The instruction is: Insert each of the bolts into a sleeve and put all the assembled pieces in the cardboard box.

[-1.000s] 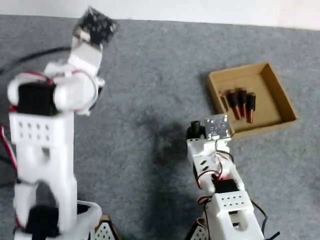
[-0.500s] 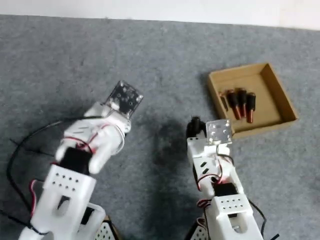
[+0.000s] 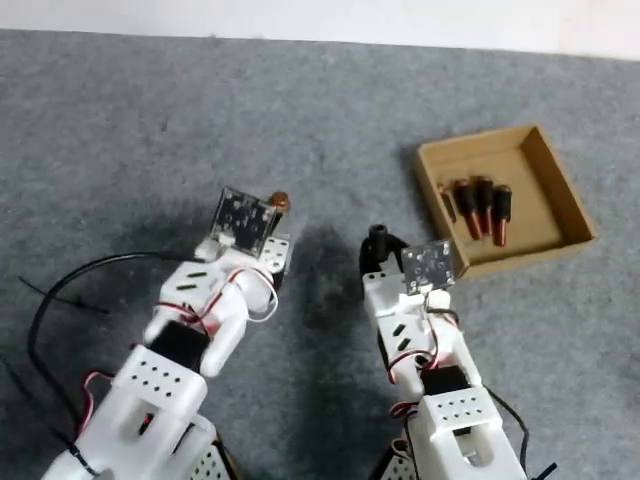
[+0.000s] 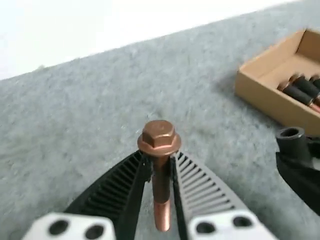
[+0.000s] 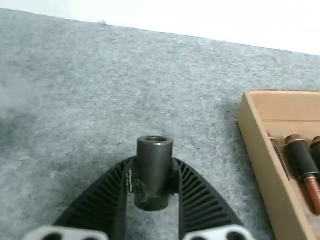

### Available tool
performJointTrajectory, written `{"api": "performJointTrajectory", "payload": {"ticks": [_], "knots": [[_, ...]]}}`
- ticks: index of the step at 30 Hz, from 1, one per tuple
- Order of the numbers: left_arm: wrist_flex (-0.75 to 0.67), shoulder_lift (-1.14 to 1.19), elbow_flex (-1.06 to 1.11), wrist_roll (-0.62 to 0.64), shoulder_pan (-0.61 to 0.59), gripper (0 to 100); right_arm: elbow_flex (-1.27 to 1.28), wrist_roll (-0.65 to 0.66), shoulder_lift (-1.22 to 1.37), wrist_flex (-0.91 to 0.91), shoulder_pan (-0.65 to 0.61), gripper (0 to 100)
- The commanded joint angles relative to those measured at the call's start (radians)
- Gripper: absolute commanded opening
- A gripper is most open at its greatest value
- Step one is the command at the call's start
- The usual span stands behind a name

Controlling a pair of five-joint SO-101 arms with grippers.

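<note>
My left gripper [image 4: 160, 167] is shut on a copper bolt [image 4: 160, 150], hex head pointing away from the wrist; from above the bolt head [image 3: 279, 201] pokes out past the left arm, near the table's middle. My right gripper [image 5: 151, 172] is shut on a black sleeve [image 5: 152, 165] with its open end outward; in the high view the sleeve [image 3: 379, 240] sits just right of the bolt. The sleeve [image 4: 291, 141] also shows in the left wrist view. The cardboard box [image 3: 545, 165] at the right holds several assembled pieces [image 3: 483, 209].
Grey felt covers the table [image 3: 330, 120]. A black cable [image 3: 70, 285] loops on the felt left of the left arm. The box's near wall [image 3: 520, 255] lies close beside the right gripper.
The left arm swung down from the far left toward the table's middle, bringing the bolt near the sleeve. The right gripper shifted slightly left with the sleeve.
</note>
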Motion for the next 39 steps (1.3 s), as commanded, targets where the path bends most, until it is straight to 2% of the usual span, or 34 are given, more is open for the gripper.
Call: {"api": "performJointTrajectory", "payload": {"ticks": [1,7,11,14,17,19,23,33,36,39], "knots": [[-0.253,-0.031,0.071,0.012,0.022,1,0.018,0.011,-0.018,-0.039,-0.012,0.5],[-0.664,-0.031,0.243,0.014,0.022,1,0.018,0.011,-0.018,-0.041,-0.013,0.5],[-0.776,-0.031,0.285,0.015,0.022,1,0.024,0.011,-0.065,-0.041,-0.068,0.5],[-0.781,-0.031,0.288,0.018,0.022,1,0.082,0.034,-0.165,-0.039,-0.136,0.5],[-0.779,-0.031,0.282,0.023,0.025,1,0.153,0.176,-0.278,0.008,-0.203,0.5],[-0.778,-0.031,0.280,0.081,0.056,1,0.182,0.233,-0.341,0.093,-0.234,0.5],[-0.779,-0.031,0.275,0.135,0.133,1,0.182,0.239,-0.433,0.205,-0.262,0.5],[-0.772,-0.048,0.193,0.138,0.148,1,0.182,0.241,-0.476,0.263,-0.231,0.5],[-0.646,-0.156,0.166,0.140,0.153,1,0.182,0.238,-0.479,0.263,-0.216,0.5],[-0.400,-0.331,0.137,0.140,0.208,1,0.182,0.238,-0.479,0.263,-0.216,0.5]]}}
